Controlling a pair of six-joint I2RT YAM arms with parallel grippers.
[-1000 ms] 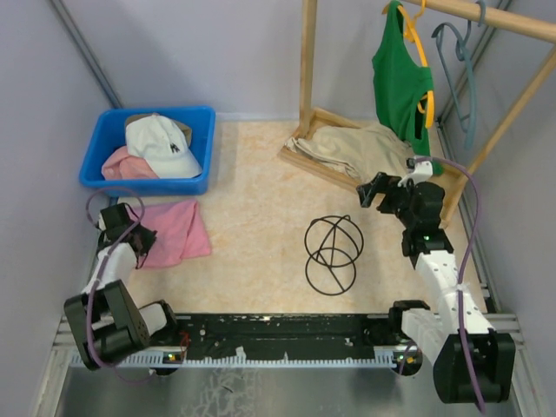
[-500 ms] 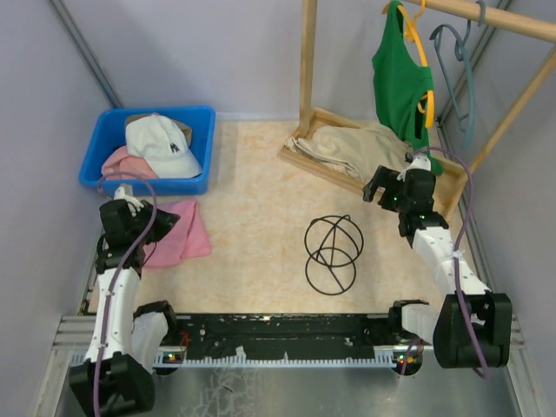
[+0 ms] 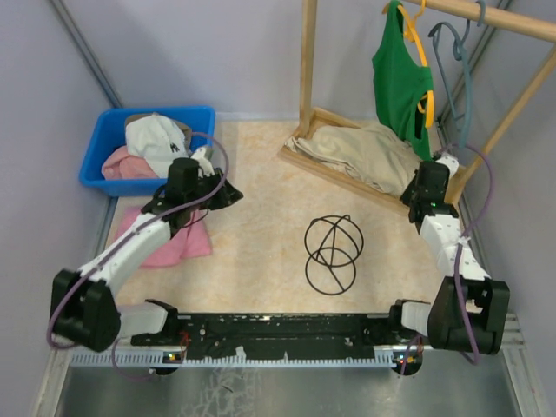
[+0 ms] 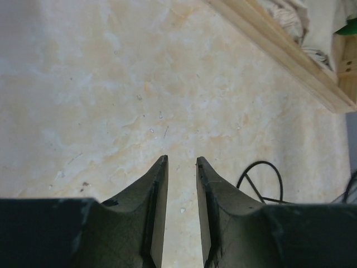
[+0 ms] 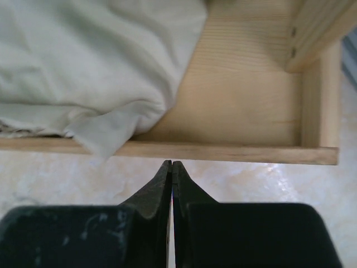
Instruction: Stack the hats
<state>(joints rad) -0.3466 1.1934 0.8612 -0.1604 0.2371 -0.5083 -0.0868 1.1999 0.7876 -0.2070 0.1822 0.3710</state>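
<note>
Reach step, nothing stacked yet: left claw part-spread and empty over bare surface, right claw pressed together, and left is moving away from the bin toward the centre.

The left arm is stretching forward and inward, wrist angled down. The left tool is sitting with fingers slightly apart, gripping nothing. The right arm is extending forward, and the right tool is pressing fully closed, empty.
</note>
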